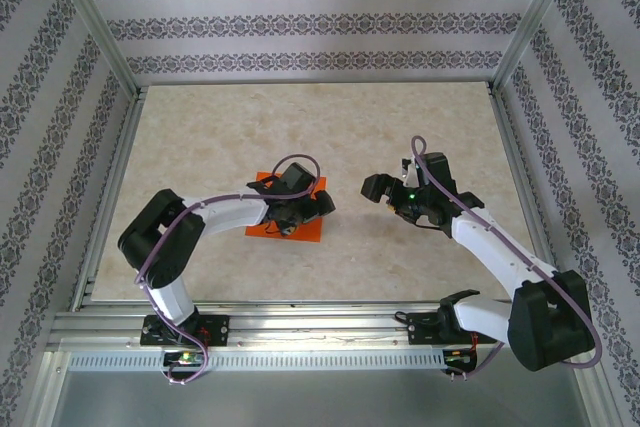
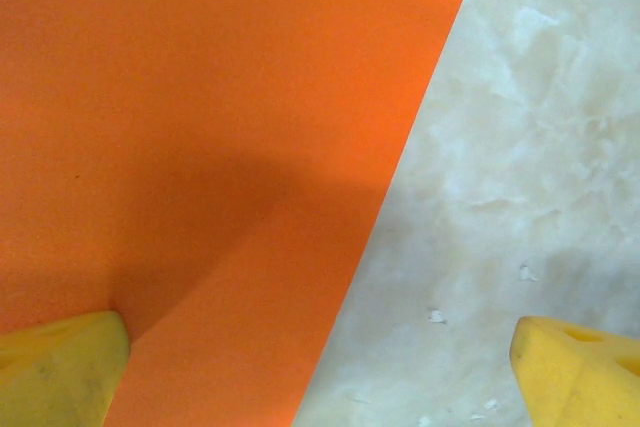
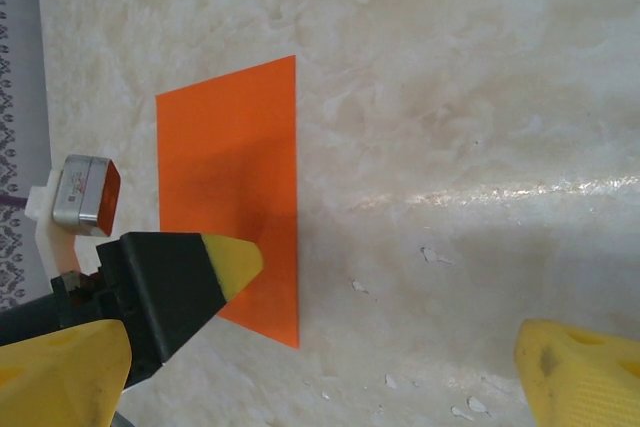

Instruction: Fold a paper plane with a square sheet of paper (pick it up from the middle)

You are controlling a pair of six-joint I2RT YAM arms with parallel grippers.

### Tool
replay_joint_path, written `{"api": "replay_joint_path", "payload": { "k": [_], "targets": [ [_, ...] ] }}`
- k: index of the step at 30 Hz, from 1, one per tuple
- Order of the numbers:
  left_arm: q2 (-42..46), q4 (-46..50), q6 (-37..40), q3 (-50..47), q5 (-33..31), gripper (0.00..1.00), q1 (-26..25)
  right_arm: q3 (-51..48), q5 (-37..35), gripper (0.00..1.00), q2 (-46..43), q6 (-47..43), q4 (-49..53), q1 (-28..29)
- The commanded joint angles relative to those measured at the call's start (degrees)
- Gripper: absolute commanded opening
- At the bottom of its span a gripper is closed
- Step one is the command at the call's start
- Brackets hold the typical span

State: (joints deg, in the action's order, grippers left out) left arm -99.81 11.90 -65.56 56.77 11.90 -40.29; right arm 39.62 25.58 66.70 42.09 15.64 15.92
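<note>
1 sheet (image 2: 200, 97) flat | L fingers (image 2: 55, 367) wide astride edge | R fingers (image 3: 580, 372) nearby

I'm looking at a pale beige worktop (image 1: 400, 127) with a cloudy, marbled pattern, bordered by metal rails (image 1: 300, 319) along its near edge and sides. On it lies the square sheet of paper (image 1: 306, 234), bright orange, left of centre and in the near half. It rests flat against the surface, turned a little askew to the worktop's edges. In my right wrist view its edges run straight and its face is plain and smooth, with a soft shadow over part of it. Small white flecks (image 3: 432, 255) are scattered on the bare surface just beside one corner of the sheet. A streak of glare (image 3: 500, 187) crosses the worktop alongside it.
</note>
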Motion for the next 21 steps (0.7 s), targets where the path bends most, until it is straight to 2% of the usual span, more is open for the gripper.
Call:
{"api": "replay_joint_path", "payload": {
  "k": [1,3,6,7,11,15,19,21],
  "targets": [
    [-0.75,0.72,-3.60,0.42,-0.35,0.99,-1.30,0.02,-1.04,0.98,-0.98,0.53,0.40,0.42],
    [1.29,6.15,0.29,3.88,-3.60,0.99,-1.37,0.44,-0.05,0.98,-0.37,0.41,0.24,0.51],
    [4.90,14.70,6.24,6.33,-12.92,0.99,-0.62,1.44,-0.54,0.98,0.57,0.37,0.30,1.49],
    [5.76,15.47,9.08,6.29,-13.72,0.99,0.31,1.74,-0.99,0.98,0.90,0.07,0.32,2.10],
    [6.69,20.81,24.79,8.16,-11.47,0.99,5.99,3.69,-2.37,0.98,3.68,-0.23,0.96,4.95],
    [1.20,31.24,36.07,15.95,-9.86,0.99,9.43,5.79,-4.70,0.98,6.52,-0.60,1.54,8.31],
    [-6.65,38.89,42.26,24.30,-6.41,0.99,9.70,6.52,-4.33,0.98,8.89,0.90,-0.31,10.03],
    [-9.30,39.36,43.06,26.11,-4.59,0.99,9.70,7.02,-4.29,0.98,9.95,1.37,-0.95,10.79]
  ]
}}
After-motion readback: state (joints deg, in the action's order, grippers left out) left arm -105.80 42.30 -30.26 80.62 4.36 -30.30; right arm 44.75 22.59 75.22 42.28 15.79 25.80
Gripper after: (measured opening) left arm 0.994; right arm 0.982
